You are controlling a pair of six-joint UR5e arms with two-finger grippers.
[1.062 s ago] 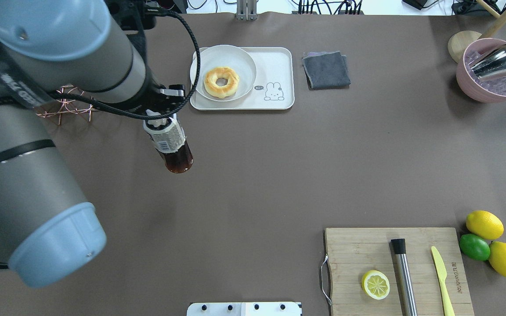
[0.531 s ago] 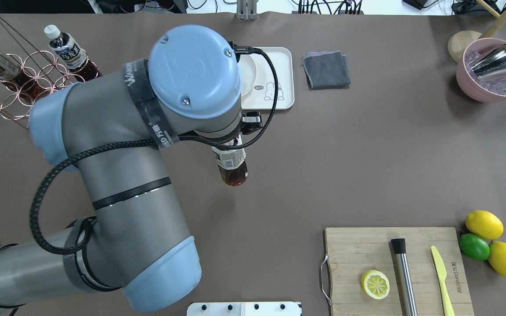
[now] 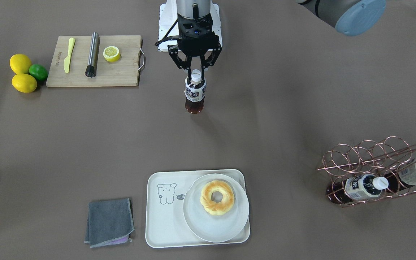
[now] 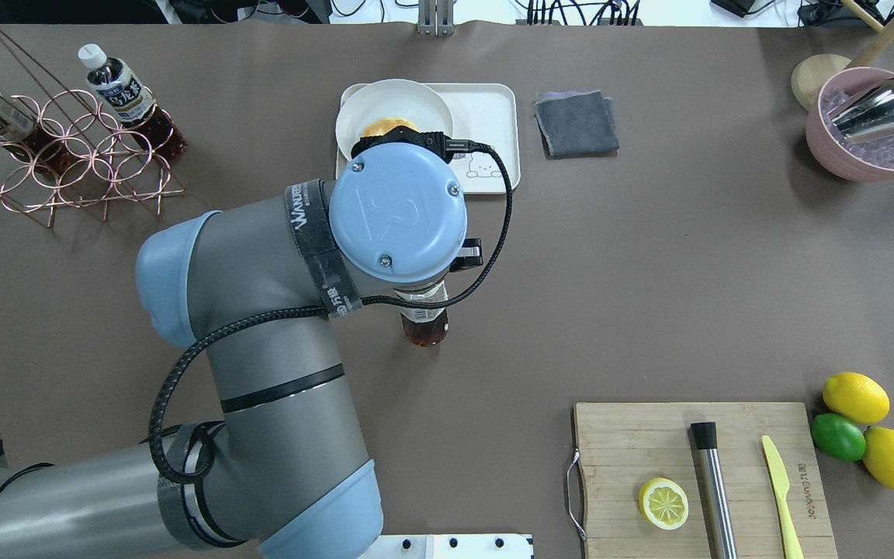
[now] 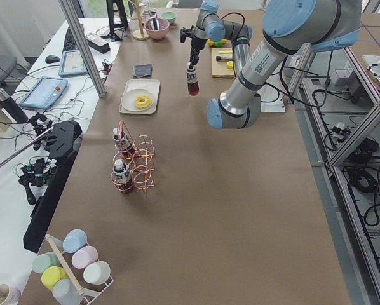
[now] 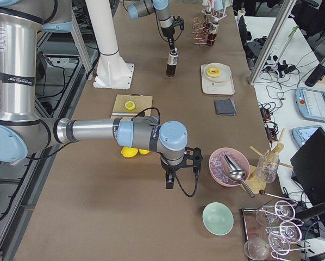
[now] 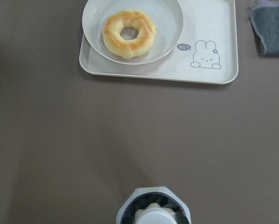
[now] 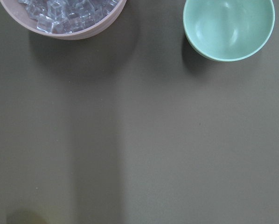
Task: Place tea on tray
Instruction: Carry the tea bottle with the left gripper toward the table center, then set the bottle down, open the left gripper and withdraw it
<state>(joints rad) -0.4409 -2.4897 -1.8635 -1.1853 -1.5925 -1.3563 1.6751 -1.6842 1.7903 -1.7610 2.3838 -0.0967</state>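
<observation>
The tea bottle point(image 3: 194, 94) has dark drink, a white cap and a white and dark-blue label. My left gripper point(image 3: 195, 74) is shut on its neck and holds it upright above the table's middle, near my base. Under my left arm only its lower part point(image 4: 425, 328) shows in the overhead view. The cream tray point(image 3: 164, 216) with the cartoon lies at the far side, well away from the bottle, and shows in the left wrist view point(image 7: 214, 51). My right gripper point(image 6: 169, 184) shows only in the exterior right view, so I cannot tell if it is open.
A white plate with a doughnut point(image 3: 217, 196) fills one half of the tray. A grey cloth point(image 3: 109, 222) lies beside the tray. A copper rack point(image 3: 374, 173) holds two bottles. A cutting board point(image 3: 94, 61), lemons and a pink ice bowl point(image 4: 874, 128) sit on my right.
My left arm has carried the tea bottle to the right and nearer to my base in the overhead view. The arm now covers part of the tray and plate.
</observation>
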